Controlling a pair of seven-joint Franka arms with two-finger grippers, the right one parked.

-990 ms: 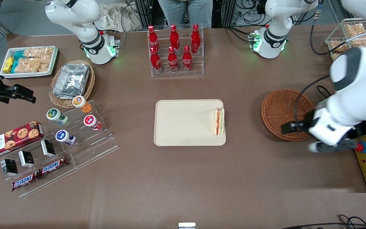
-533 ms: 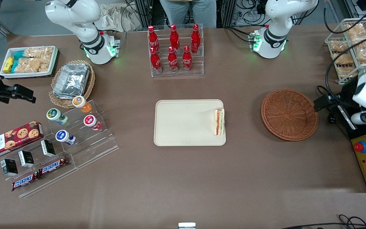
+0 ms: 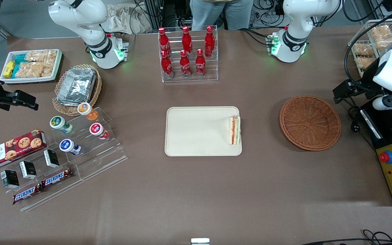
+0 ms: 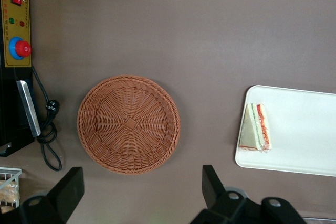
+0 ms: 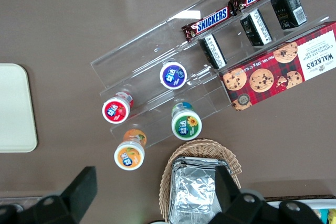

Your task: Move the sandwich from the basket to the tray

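Observation:
The sandwich (image 3: 234, 130) lies on the cream tray (image 3: 196, 131), at the tray's edge nearest the basket, with its red and green filling showing. It also shows in the left wrist view (image 4: 256, 127) on the tray (image 4: 304, 140). The reddish-brown wicker basket (image 3: 310, 122) is empty; it also shows in the left wrist view (image 4: 128, 124). My left gripper (image 3: 344, 91) is raised above the table's working-arm end, beside the basket and a little farther from the front camera. In the left wrist view the gripper (image 4: 140, 192) is open and empty.
A yellow control box with a red button (image 3: 391, 170) and a black cable (image 3: 354, 115) lie by the basket at the table's edge. A wire rack of snacks (image 3: 369, 44) stands near the arm. A rack of cola bottles (image 3: 187, 51) stands farther back than the tray.
My left gripper has risen off the basket and moved toward the table's working-arm end, farther from the front camera. The sandwich has stayed on the tray.

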